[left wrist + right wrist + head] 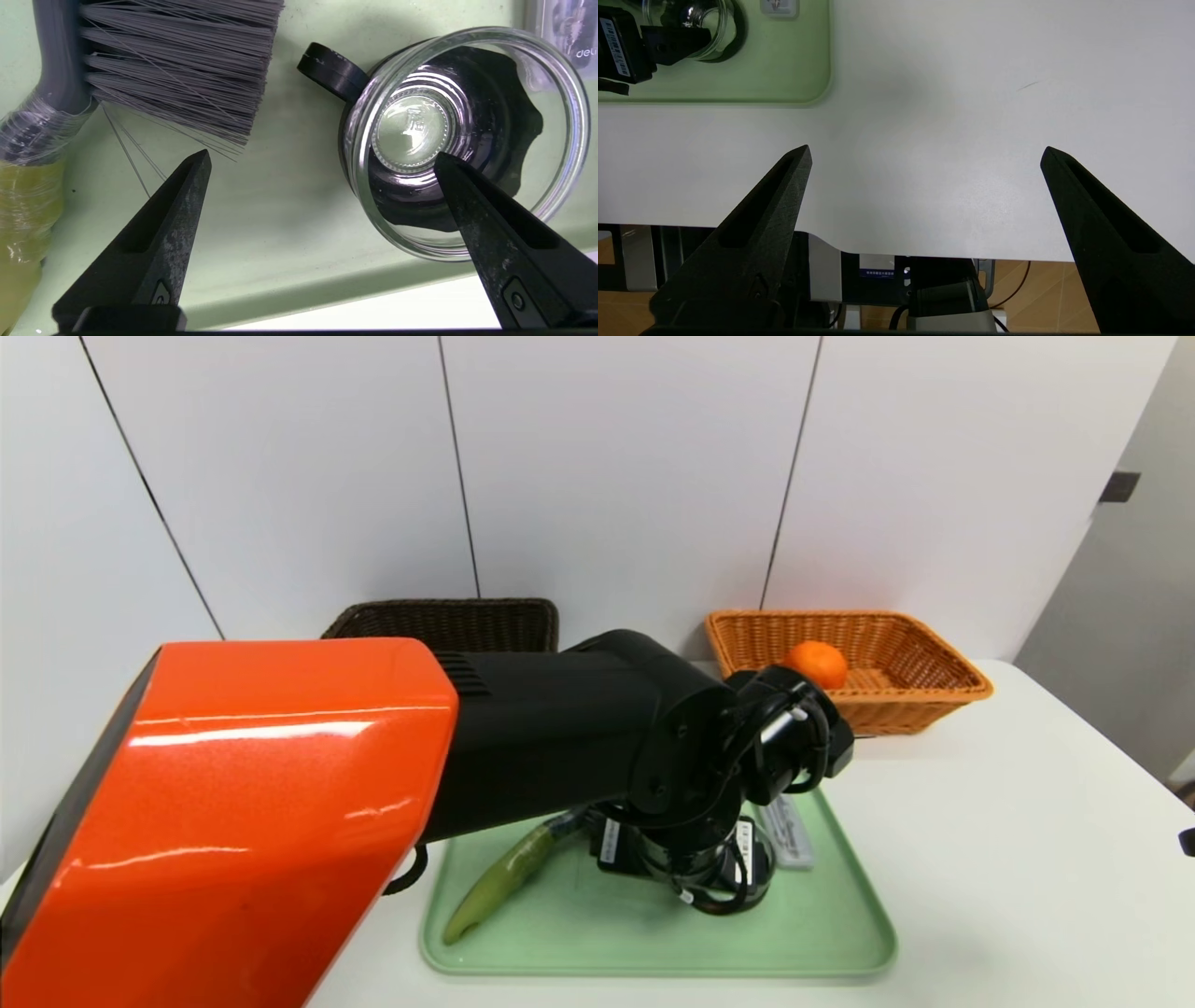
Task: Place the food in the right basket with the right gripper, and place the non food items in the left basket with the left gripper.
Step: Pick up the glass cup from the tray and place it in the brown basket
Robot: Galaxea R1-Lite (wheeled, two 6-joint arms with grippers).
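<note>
My left gripper hangs open low over the green tray. One fingertip sits over the mouth of a clear glass cup with a black base and handle; the other is over bare tray. Beside it lies a brush with grey bristles and a yellow-green handle. A grey packet lies further back on the tray. The orange basket at the back right holds an orange. The dark brown basket stands at the back left. My right gripper is open and empty over the white table's front edge.
My left arm's orange and black casing covers much of the head view and hides part of the tray. White wall panels stand right behind the baskets. Bare white table stretches to the right of the tray.
</note>
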